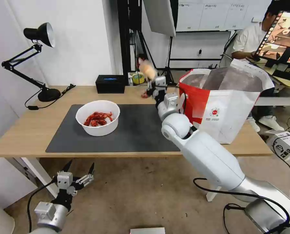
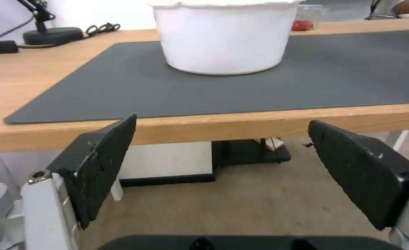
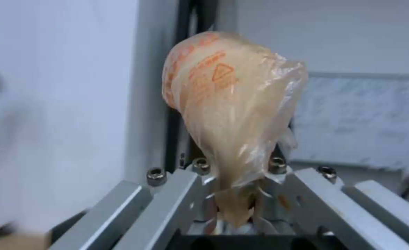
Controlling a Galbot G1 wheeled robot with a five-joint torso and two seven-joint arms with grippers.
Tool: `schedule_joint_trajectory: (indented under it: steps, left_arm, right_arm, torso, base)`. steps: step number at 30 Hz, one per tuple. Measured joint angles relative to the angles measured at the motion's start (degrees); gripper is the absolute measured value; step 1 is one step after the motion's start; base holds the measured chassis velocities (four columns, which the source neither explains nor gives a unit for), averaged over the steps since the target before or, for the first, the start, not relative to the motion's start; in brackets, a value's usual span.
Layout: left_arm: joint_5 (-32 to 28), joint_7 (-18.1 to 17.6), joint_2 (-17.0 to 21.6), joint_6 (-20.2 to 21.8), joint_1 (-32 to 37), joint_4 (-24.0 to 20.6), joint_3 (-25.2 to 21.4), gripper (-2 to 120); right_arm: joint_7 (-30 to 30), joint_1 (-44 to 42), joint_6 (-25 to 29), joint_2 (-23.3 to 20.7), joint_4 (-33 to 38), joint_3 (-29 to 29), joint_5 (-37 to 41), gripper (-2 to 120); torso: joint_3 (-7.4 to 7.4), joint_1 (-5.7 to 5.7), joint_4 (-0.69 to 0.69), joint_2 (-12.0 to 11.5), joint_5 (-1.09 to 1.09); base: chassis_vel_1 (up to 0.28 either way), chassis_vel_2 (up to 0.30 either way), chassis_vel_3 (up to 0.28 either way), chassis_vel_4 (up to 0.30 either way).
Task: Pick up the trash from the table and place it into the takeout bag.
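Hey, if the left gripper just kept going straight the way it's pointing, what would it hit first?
Probably the front edge of the light-wood table. The open left gripper sits at about tabletop level, aimed at that edge; the white round bowl stands farther back on the dark grey mat. Depth is uncertain.

We list a right arm (image 1: 213,159) of glossy white shells with a ball-shaped joint, grading to silver-grey metal near the base, a black cable looped beside it. Its right gripper (image 3: 234,194) has silver-grey angled metal links fixed by small hex-socket screws. We list a left arm (image 1: 50,213) of grey and white blocks with a black cable, ending in the left gripper (image 2: 223,166): two black, flat, textured fingers (image 2: 105,163) on white mounts, one screw visible.
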Motion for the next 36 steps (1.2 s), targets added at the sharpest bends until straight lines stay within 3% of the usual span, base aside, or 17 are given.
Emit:
schedule_joint_trajectory:
  steps: [5, 23, 36]
  left_arm:
    - [0.46, 0.12, -0.82, -0.12, 0.59, -0.76, -0.39, 100]
    - [0.69, 0.23, -0.66, -0.26, 0.65, -1.55, -0.33, 100]
    - [0.67, 0.27, -0.45, -0.21, 0.36, -1.41, 0.09, 100]
  right_arm:
    - [5.0, 1.0, -0.92, -1.03, 0.59, 2.98, -2.24, 6]
    - [15.28, -0.23, -11.97, -12.47, 6.91, 9.1, 13.77, 6]
    - [18.85, -3.33, -13.93, -15.13, 9.77, 10.51, 17.92, 6]
  torso:
    - [0.0, 0.0, -0.03, -0.01, 0.01]
    - [0.01, 0.0, -0.04, -0.01, 0.01]
    - [0.0, 0.0, -0.03, -0.01, 0.0]
  base:
    - [0.0, 0.0, 0.0, 0.0]
    - [0.0, 0.0, 0.0, 0.0]
    - [0.0, 0.0, 0.0, 0.0]
